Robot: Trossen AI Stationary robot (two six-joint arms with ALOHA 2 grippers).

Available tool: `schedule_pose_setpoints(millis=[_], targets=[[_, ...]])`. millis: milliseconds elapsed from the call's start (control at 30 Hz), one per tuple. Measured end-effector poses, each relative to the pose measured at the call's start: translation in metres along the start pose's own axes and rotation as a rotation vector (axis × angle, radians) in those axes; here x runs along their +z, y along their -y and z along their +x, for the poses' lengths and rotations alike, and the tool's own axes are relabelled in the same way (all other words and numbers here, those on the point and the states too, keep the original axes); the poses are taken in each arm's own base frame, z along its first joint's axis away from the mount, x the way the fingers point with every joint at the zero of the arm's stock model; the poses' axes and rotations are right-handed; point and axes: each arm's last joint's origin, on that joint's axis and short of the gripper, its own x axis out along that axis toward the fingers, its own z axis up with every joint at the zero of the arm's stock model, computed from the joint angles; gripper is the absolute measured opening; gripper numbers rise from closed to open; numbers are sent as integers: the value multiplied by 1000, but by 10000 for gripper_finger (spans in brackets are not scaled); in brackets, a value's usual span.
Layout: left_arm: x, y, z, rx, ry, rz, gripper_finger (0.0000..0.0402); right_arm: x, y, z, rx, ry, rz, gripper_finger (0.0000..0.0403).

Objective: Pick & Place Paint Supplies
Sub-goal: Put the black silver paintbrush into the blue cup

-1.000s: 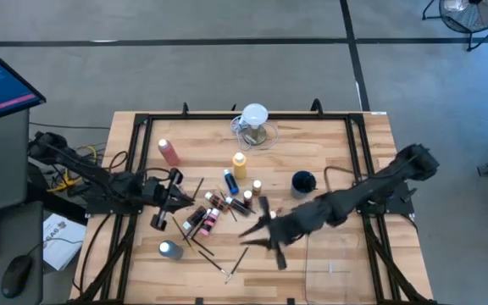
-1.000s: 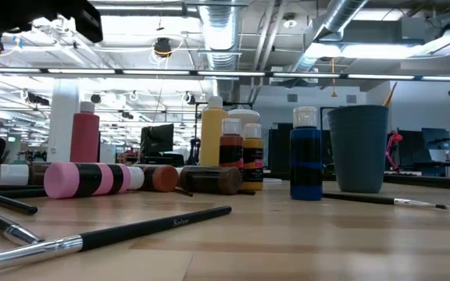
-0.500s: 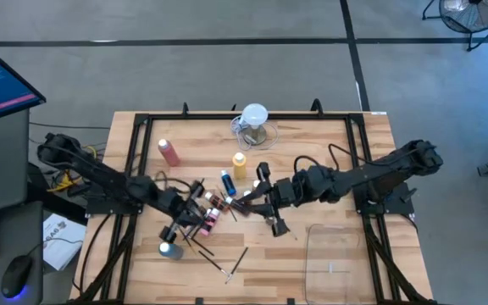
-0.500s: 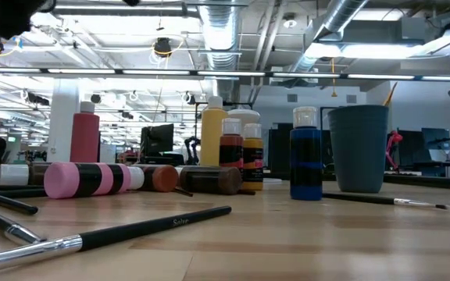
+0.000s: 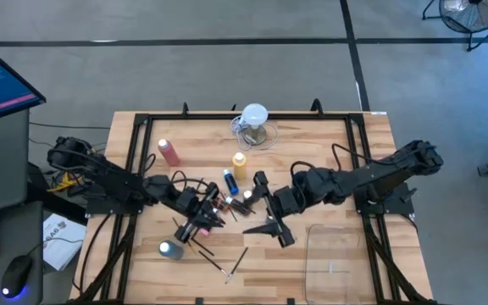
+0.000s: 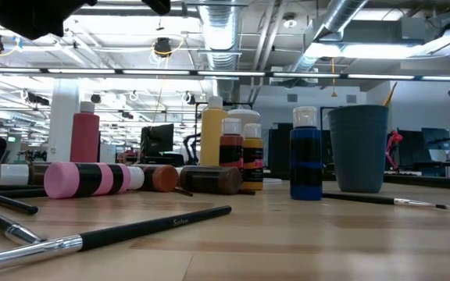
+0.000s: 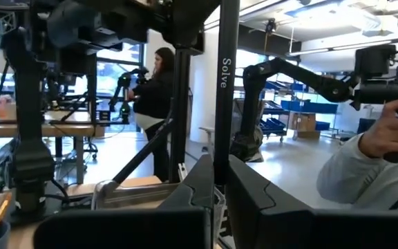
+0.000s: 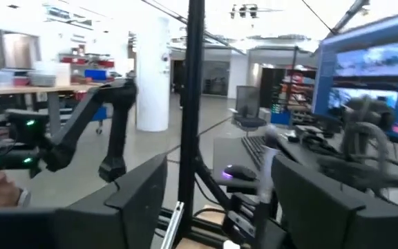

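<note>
So the left gripper (image 7: 220, 181) is clamping tight on a paintbrush (image 7: 226, 83), gripping it low on the dark handle with the rest sticking straight up past the fingers. Both arms are meeting over the middle of the table (image 5: 329, 152), right above the pile of small bottles, so that's where the brush is hanging. The right gripper (image 8: 213, 183) is standing wide, with a dark frame post in the background between its fingers, and it isn't pinching anything.

Handling-wise I'm guessing it's super light and stiff, but the lacquered handle is looking slick and skinny, so it could swivel in a pinch. I'd be grabbing mid-handle, square across, and staying off the bristles.
</note>
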Motion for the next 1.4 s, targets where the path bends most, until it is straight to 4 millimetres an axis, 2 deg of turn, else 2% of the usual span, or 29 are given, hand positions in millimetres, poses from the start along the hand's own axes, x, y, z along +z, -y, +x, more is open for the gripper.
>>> schedule_pose_setpoints(millis=[267, 333, 467, 667, 1033, 1400], targets=[[0, 1, 0, -18, 0, 2, 3, -11, 17, 8, -56, -9, 59, 265], [0, 1, 0, -19, -1, 1, 3, -9, 21, 17, -60, 18, 65, 265], [0, 1, 0, -26, -2, 0, 4, -19, 23, 30, 9, -24, 79, 265], [0, 1, 0, -38, -3, -3, 4, -16, 24, 45, 30, -62, 78, 265], [0, 1, 0, -39, -4, -3, 3, -9, 22, 44, 35, -45, 57, 261], [0, 0, 0, -33, -3, 1, 4, -4, 22, 44, 42, 2, 40, 199]])
